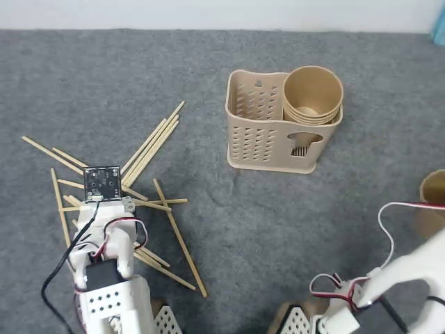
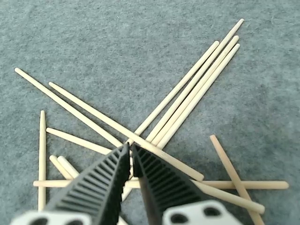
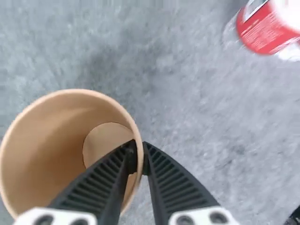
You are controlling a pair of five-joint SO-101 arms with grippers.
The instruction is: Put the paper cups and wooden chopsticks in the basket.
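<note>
Left fingers (image 2: 105,180) together (over the chopsticks (image 2: 192,94)); right fingers (image 3: 166,180) clamped on rim of 1 paper cup (image 3: 47,140).

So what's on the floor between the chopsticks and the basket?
Nothing. The high view shows just bare grey mat between the chopsticks and the basket.

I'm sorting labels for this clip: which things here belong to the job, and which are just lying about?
Job:
loose pale wooden chopsticks
lone brown paper cup
stacked brown paper cups
beige perforated plastic basket

Lying about:
red-labelled container, blurred
blue object at the edge
</note>
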